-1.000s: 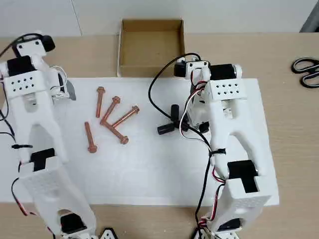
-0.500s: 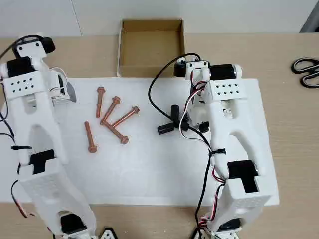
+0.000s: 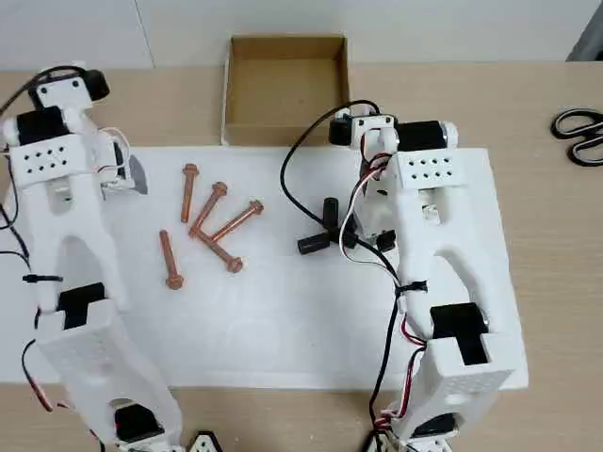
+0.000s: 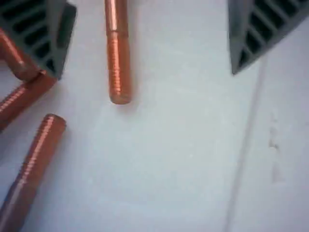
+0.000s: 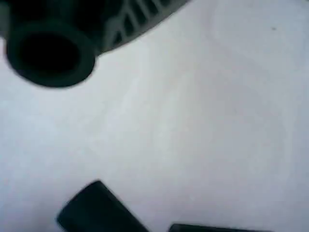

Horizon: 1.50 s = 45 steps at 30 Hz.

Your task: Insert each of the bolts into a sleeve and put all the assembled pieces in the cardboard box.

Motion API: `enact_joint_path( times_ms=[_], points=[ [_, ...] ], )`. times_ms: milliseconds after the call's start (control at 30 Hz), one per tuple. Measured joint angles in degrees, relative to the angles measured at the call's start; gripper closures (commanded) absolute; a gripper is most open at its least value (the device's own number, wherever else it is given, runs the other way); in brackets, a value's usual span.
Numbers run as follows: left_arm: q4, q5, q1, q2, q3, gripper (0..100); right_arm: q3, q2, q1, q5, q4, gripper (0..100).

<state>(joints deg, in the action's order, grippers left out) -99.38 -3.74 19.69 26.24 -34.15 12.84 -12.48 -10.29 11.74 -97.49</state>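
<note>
Left jaws: we see the left gripper [image 4: 145, 67] spread wide with nothing in it.
Right jaws: we cannot tell how the right gripper [image 3: 370, 218] stands. A black sleeve [image 5: 79, 63] sits right against it, open end toward the wrist camera.
Bolts: five copper bolts [image 3: 209, 207] lie loose on the white sheet [image 3: 264, 320], just beside the left gripper.
Sleeves: other sleeves [image 3: 315, 244] lie near the right gripper.
Cardboard box [image 3: 286, 89]: beyond the sheet, nothing inside.
Table [image 3: 528, 113]: scissors [image 3: 579, 132] lie at its far right edge.
</note>
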Motion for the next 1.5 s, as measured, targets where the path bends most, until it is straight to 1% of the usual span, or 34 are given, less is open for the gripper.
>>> enact_joint_path(
  times_ms=[333,600,800,967,1333,1500],
  points=[
    [0.1,0.5,-5.8,0.0,0.0,79,0.0,0.0,0.0,0.0,0.0,99.5],
    [0.1,0.4,-5.8,0.0,0.0,79,0.0,0.0,0.0,0.0,0.0,99.5],
    [2.3,0.4,-5.8,0.2,0.0,79,0.0,0.0,0.0,0.0,0.0,99.5],
    [2.8,0.4,-6.8,5.5,-0.3,79,0.0,0.0,0.0,0.0,0.0,99.5],
    [2.8,0.5,-11.2,18.6,-15.4,79,0.0,0.0,0.0,0.0,0.0,99.4],
    [2.8,-0.8,-11.2,25.4,-22.2,79,0.0,0.0,0.0,0.0,0.0,99.4]
  ],
)
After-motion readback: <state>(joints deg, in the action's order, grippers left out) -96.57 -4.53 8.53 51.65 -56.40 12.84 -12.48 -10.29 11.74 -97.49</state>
